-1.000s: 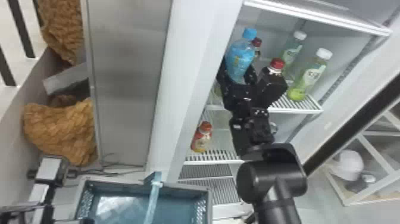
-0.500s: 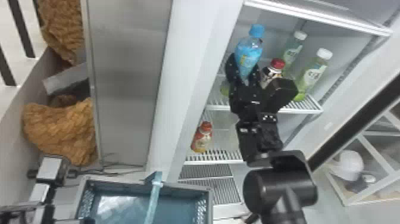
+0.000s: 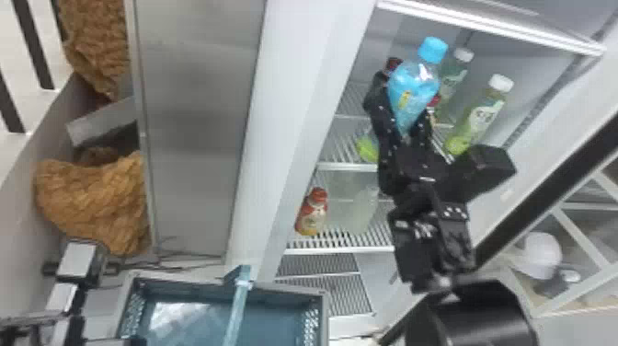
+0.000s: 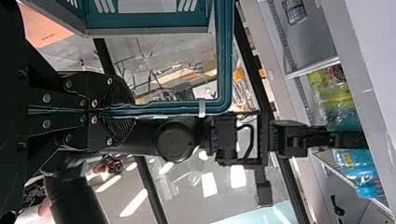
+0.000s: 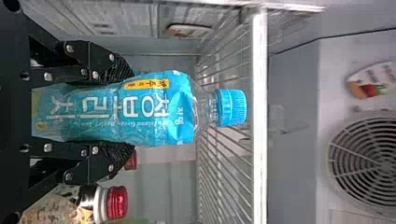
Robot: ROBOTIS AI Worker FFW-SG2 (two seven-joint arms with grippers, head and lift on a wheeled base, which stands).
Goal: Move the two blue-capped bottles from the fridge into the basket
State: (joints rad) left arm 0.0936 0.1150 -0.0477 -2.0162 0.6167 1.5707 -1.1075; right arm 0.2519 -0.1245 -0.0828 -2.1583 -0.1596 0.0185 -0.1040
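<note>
Noting 1 blue-capped bottle [image 3: 412, 89] at the fridge [image 3: 317, 60] opening, clamped in the right gripper [image 3: 404, 100], its base visible to us in the head view. Left gripper [image 4: 112, 110] pinches the handle [image 3: 236, 308]. Basket [image 3: 294, 291] cut off at bottom; glare blurs its inside. 1 red-capped bottle [image 5: 100, 204], partly cropped, near the right gripper.

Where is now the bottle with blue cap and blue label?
In the head view, the blue-capped bottle is right of centre in the fridge, between the right gripper's fingers, left of two white-capped bottles.
</note>
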